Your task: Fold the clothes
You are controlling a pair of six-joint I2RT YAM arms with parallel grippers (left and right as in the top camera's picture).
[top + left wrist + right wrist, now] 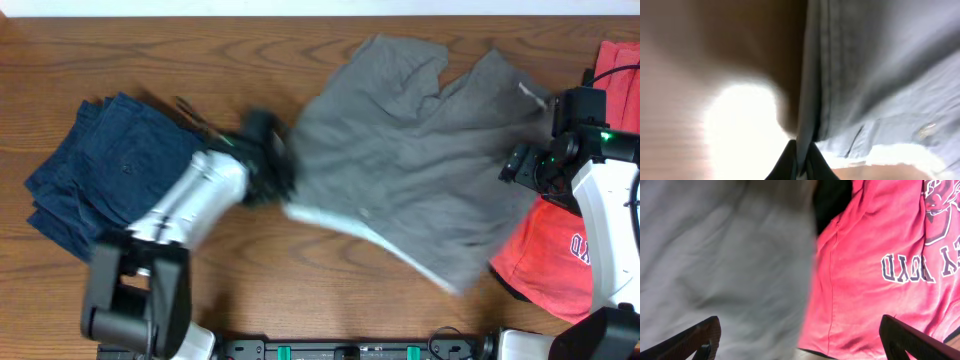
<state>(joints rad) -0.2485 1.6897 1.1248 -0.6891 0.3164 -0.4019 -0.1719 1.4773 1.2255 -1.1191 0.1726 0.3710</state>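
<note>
The grey shorts (420,150) lie spread across the table's middle, their pale waistband lining (330,222) showing along the near edge. My left gripper (265,165) is shut on the shorts' left waist edge (807,125), the cloth pinched between the black fingers (801,162). My right gripper (530,165) hovers open over the shorts' right edge, where grey cloth (725,260) meets the red white-printed T-shirt (880,255). Dark navy trousers (105,170) lie folded at the left. A black garment (832,200) peeks between shirt and shorts.
The red T-shirt (560,255) lies at the table's right edge under my right arm. The wooden table (300,290) shows bare along the front. The left arm's white link (190,205) crosses over the trousers' right side.
</note>
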